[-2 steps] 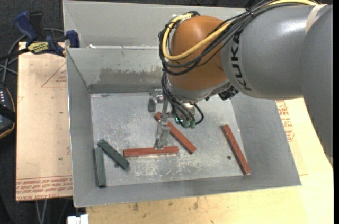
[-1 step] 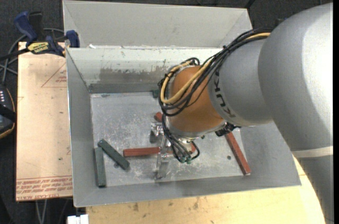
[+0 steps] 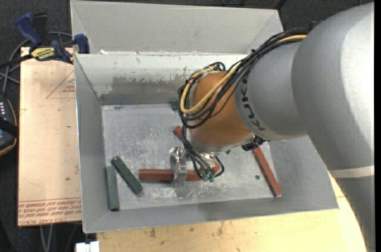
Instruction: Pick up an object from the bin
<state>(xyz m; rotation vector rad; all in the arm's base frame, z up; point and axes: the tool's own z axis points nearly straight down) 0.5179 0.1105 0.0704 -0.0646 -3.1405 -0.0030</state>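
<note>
At the front centre of the bin (image 3: 88, 126), the gripper (image 3: 178, 171) meets a red-brown bar (image 3: 153, 174) that lies lengthwise left to right. Whether it grips the bar, I cannot tell.

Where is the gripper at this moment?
In the camera view the gripper sits low near the front wall of the bin, over a reddish-brown bar, with two grey bars toward the view's left.
</note>
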